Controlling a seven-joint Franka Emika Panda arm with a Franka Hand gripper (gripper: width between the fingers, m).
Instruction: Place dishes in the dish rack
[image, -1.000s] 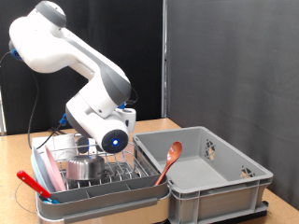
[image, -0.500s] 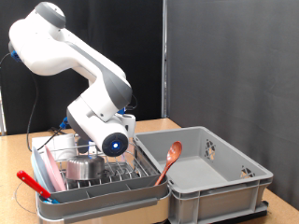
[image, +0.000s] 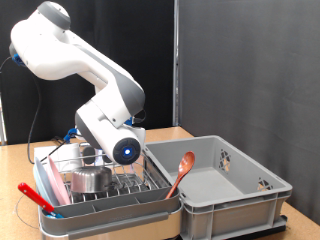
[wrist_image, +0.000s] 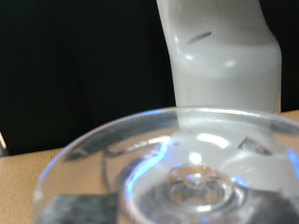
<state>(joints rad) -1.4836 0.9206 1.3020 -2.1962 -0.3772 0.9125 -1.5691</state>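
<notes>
Now | arm lowered slightly versus a second ago | clear drinking glass (wrist_image: 187, 173) fills wrist view — jaws' state: nearly shut | steel bowl (image: 92, 180), pink plate (image: 47, 190) racked in dish rack (image: 110, 212), 9 o'clock of grey crate (image: 235, 200)

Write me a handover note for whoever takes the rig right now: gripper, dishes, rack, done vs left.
Gripper: hidden behind the arm's wrist in the exterior view, low over the back of the dish rack; nearly shut.
Clear drinking glass: fills the wrist view right at the hand; the fingers show through it, so it is most likely grasped.
Steel bowl: already in the rack.
Pink plate: standing on edge at the rack's end on the exterior view's left.
Grey crate: empty.
Done: bowl and plate racked. Left: confirm the glass is settled and released.
</notes>
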